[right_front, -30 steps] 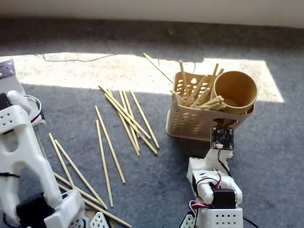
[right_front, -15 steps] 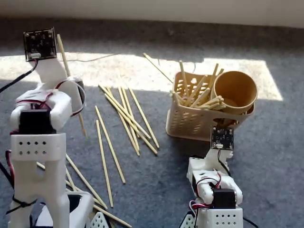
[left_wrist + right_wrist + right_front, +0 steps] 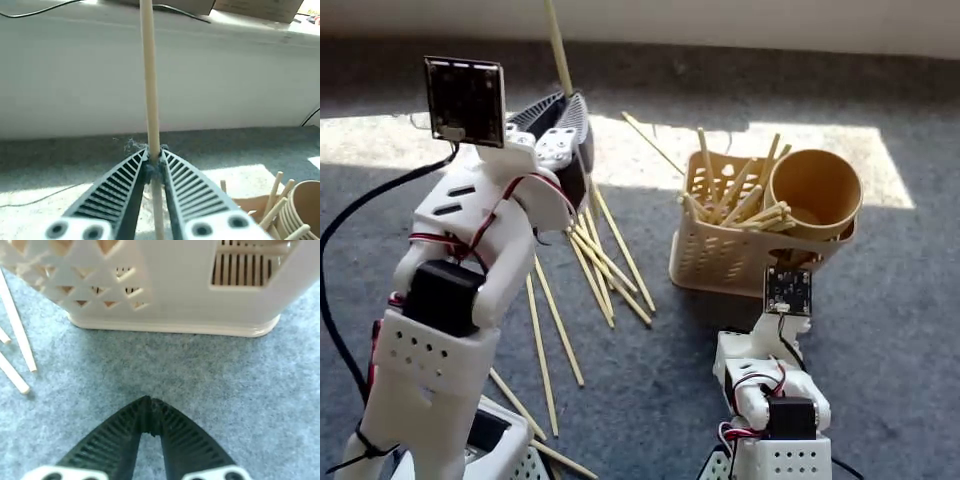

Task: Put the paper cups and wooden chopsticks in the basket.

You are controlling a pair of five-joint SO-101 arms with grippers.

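My left gripper [image 3: 153,161] [image 3: 570,100] is raised high over the carpet, shut on one wooden chopstick [image 3: 149,75] [image 3: 558,45] that stands nearly upright. The cream basket [image 3: 720,255] [image 3: 170,285] sits to the right, holding several chopsticks [image 3: 735,200] and a stack of paper cups [image 3: 815,190] [image 3: 302,210]. More loose chopsticks [image 3: 595,250] lie on the carpet left of the basket. My right gripper [image 3: 148,416] rests low just in front of the basket, shut with nothing in it.
Grey carpet with a sunlit strip across the back. A white wall [image 3: 160,75] runs behind. A thin cable [image 3: 380,200] trails off the left arm. One stray chopstick [image 3: 652,143] lies behind the basket.
The left arm has swung up from the lower left and toward the middle, carrying one chopstick upright. The right arm has stayed still.
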